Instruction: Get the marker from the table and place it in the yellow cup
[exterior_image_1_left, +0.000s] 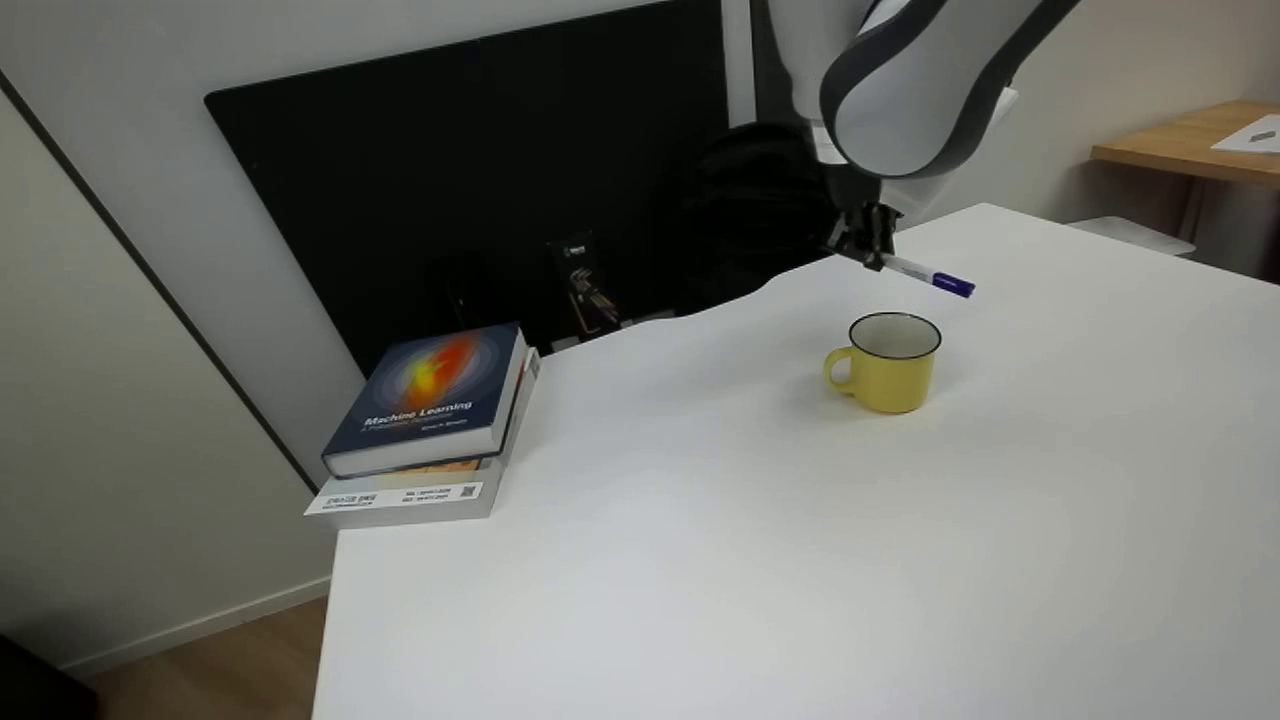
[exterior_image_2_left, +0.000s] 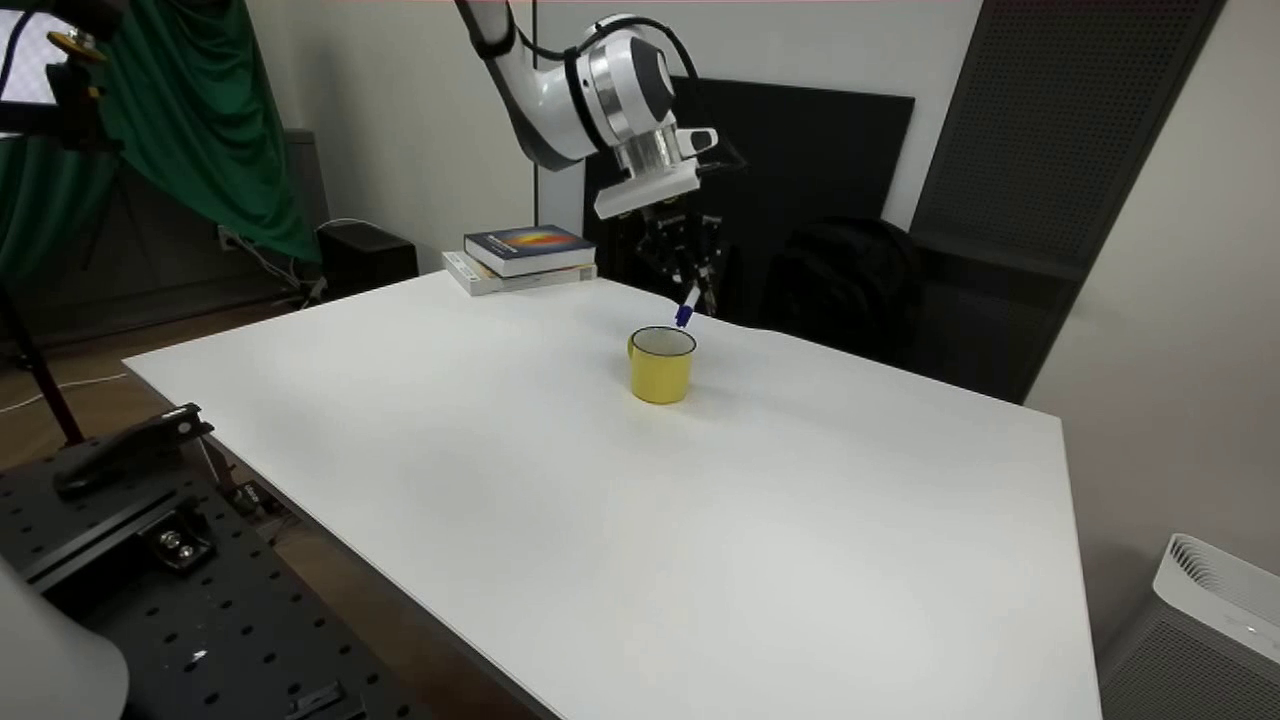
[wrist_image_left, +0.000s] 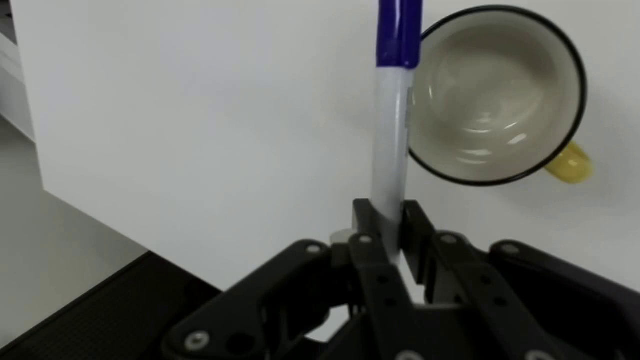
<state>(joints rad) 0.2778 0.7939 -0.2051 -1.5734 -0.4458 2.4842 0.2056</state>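
Observation:
The yellow cup (exterior_image_1_left: 893, 385) stands upright on the white table, with a black rim and pale inside. It also shows in an exterior view (exterior_image_2_left: 660, 380) and at the right of the wrist view (wrist_image_left: 492, 95). My gripper (wrist_image_left: 387, 220) is shut on the marker (wrist_image_left: 391, 135), which has a white body and a purple cap. In an exterior view the gripper (exterior_image_1_left: 880, 250) holds the marker (exterior_image_1_left: 925, 274) above the table, tilted, cap end lower. The marker is beside and above the cup, not inside it. In the wrist view the marker overlaps the cup's left rim.
Two stacked books (exterior_image_1_left: 425, 400) lie at the table's edge; they also show in an exterior view (exterior_image_2_left: 530, 250). The white table (exterior_image_1_left: 650, 560) has a visible edge in the wrist view (wrist_image_left: 95, 220). A dark backpack (exterior_image_2_left: 850, 290) is behind the table.

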